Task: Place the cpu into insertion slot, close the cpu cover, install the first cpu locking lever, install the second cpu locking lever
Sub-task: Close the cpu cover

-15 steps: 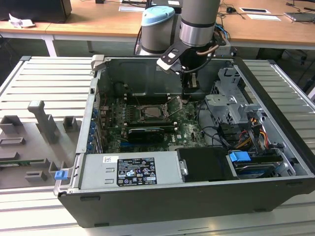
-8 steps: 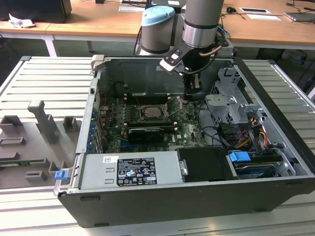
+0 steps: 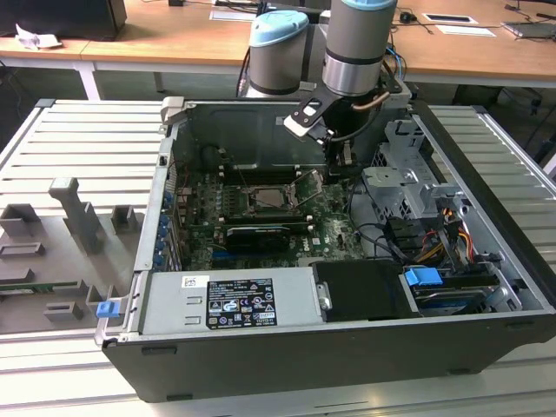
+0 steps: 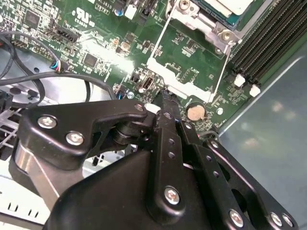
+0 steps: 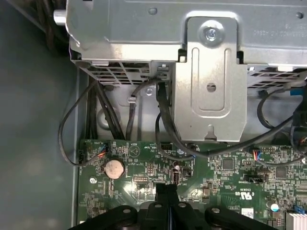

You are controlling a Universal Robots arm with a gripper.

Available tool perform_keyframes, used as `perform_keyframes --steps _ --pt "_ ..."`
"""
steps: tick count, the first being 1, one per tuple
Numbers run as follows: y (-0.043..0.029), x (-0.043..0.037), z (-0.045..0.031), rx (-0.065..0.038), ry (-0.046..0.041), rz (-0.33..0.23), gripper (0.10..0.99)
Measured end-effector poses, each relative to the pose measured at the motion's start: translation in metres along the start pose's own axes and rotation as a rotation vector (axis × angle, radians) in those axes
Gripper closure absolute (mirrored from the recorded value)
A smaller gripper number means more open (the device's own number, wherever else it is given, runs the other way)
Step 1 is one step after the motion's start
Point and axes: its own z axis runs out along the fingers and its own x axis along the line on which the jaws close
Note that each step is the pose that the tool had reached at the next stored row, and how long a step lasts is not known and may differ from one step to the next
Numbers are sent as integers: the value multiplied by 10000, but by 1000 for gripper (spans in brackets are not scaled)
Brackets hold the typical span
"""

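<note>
Over green circuit board (image 3: 335, 229), arm (image 3: 356, 52) points end effector (image 5: 165, 190) straight down.

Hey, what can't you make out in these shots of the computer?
The insertion slot: too small in the exterior view to tell whether the cpu sits inside; cut off by the edge in the second wrist view.
What the tool touches: hidden by its own black body in both wrist views.

insertion slot (image 4: 204, 21) cut off by second wrist view's edge
</note>
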Motion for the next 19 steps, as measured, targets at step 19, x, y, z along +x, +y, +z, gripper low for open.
perform_keyframes --steps 19 --pt "-101 3 -3 3 7 1 980"
